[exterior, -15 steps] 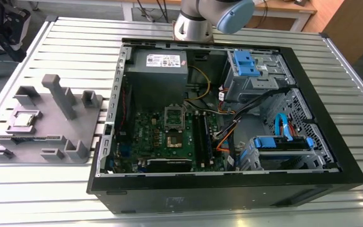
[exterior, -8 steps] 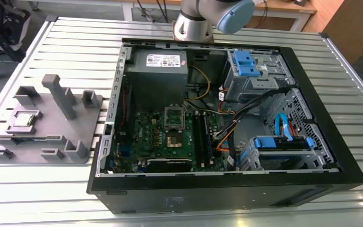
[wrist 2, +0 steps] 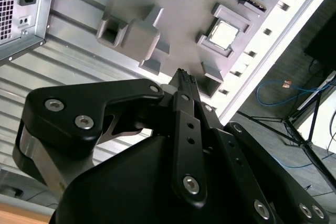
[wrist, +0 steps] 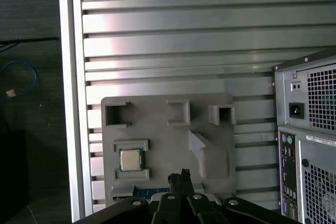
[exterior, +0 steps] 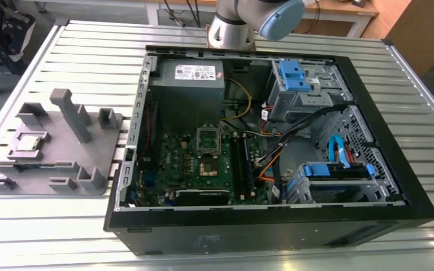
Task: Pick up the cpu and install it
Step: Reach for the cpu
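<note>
Arm: the grey robot arm (exterior: 236,25) comes into the exterior view at 12 o'clock of the open computer case (exterior: 277,231).
End effector: in both wrist views the gripper (wrist 2: 184,77) (wrist: 182,174) has its black fingers drawn narrow, tips together, with nothing held between them.
Cpu location: the cpu (exterior: 27,142) (wrist 2: 224,32) (wrist: 130,159) lies flat, silver top up, in a seat between two low grey blocks on the fixture plate (exterior: 51,172) (wrist 2: 173,3) (wrist: 168,140).
Cpu relative to gripper: apart, no contact.
Fixture plate: in the exterior view, on the slatted metal table (exterior: 89,51) at 9 o'clock of the case; the cpu sits toward 10 o'clock of the plate's middle.
Motherboard: the green motherboard (exterior: 179,169) lies in the case floor, and the socket (exterior: 208,166) on it holds no chip.
</note>
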You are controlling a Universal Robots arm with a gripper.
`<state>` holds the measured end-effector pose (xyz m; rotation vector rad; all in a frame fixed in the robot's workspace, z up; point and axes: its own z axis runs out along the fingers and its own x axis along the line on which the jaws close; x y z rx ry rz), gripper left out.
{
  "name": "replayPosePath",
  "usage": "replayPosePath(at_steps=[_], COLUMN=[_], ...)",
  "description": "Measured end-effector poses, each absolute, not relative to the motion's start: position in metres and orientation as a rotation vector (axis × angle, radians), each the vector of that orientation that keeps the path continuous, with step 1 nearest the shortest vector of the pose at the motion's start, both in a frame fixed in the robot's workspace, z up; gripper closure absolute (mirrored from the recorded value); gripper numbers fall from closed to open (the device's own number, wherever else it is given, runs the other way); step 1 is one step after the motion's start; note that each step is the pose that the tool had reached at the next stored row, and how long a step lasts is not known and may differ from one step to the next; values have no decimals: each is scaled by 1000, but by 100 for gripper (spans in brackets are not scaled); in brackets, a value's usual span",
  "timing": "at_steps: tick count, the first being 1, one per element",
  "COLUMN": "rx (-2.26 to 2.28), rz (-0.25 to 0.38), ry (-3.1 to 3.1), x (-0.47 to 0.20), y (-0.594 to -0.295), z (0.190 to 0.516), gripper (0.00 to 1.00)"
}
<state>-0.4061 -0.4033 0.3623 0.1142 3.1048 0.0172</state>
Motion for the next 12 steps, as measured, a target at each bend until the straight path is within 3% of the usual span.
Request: replayPosePath(at_steps=[12], rx=[114], rz=[17], ry=[3105], x=[-409], y=[-410], z=[355], gripper=[89])
